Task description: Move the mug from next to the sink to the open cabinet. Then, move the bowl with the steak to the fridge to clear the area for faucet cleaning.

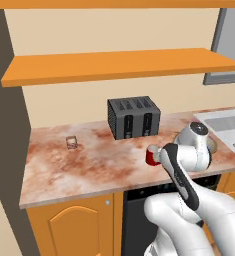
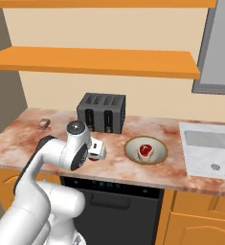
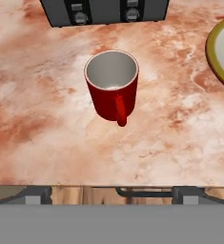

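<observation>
The red ceramic mug (image 3: 112,85) stands upright before the dark grey toaster (image 2: 101,112), gripper (image 2: 97,150) hovering above, jaw spread unclear.

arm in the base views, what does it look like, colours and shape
The arm is built of glossy white rounded segments with dark grey bands along the joints. A round white cap with a dark disc tops the wrist. The hand is a small white block. No cables are visible.
</observation>
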